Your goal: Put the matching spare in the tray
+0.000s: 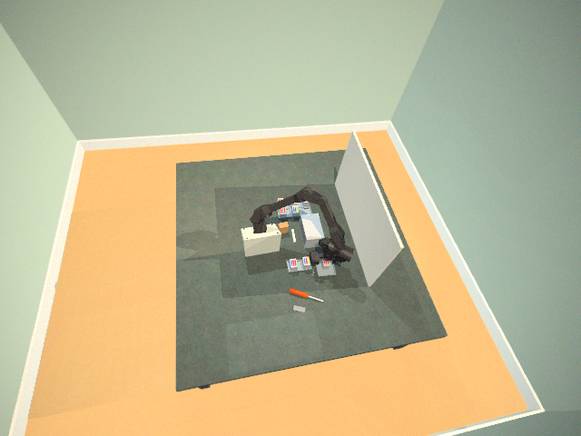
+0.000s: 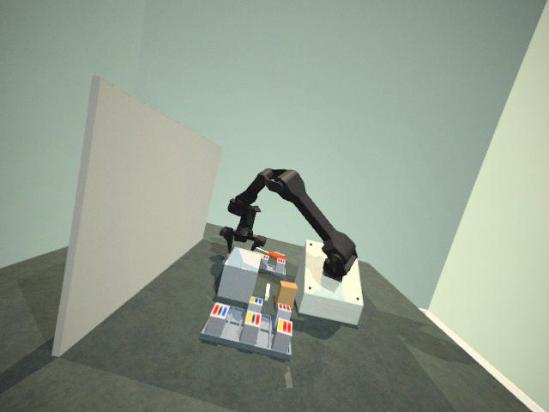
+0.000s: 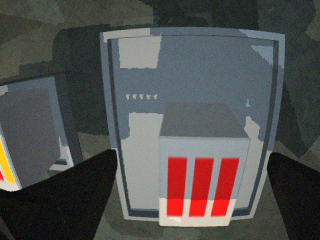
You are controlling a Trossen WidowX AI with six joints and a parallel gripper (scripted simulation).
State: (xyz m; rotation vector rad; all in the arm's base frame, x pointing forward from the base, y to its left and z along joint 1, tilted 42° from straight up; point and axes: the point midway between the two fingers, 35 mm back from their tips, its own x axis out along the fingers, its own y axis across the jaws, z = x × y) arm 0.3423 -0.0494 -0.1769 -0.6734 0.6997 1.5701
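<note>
A grey block with three red bars on top (image 1: 326, 262) (image 3: 204, 120) stands upright in the shallow grey tray (image 1: 327, 273) (image 3: 192, 31), near one edge. My gripper (image 1: 325, 260) (image 2: 242, 251) (image 3: 195, 161) is open, with one finger on each side of the block and a gap to both. A grey box (image 1: 311, 229) (image 2: 238, 280) stands between the tray and the large rack; no code shows on its visible faces. The large rack (image 2: 245, 344) holds several striped blocks. A smaller rack (image 2: 271, 271) holds two striped blocks.
A tall pale panel (image 1: 368, 206) (image 2: 137, 213) stands beyond the tray. An orange block (image 1: 283, 228) (image 2: 286, 293) and a white stick (image 1: 293, 235) (image 2: 267, 291) are near the arm's base box (image 1: 260, 244). An orange-handled screwdriver (image 1: 299, 292) and a small grey piece (image 1: 299, 308) lie beyond the smaller rack.
</note>
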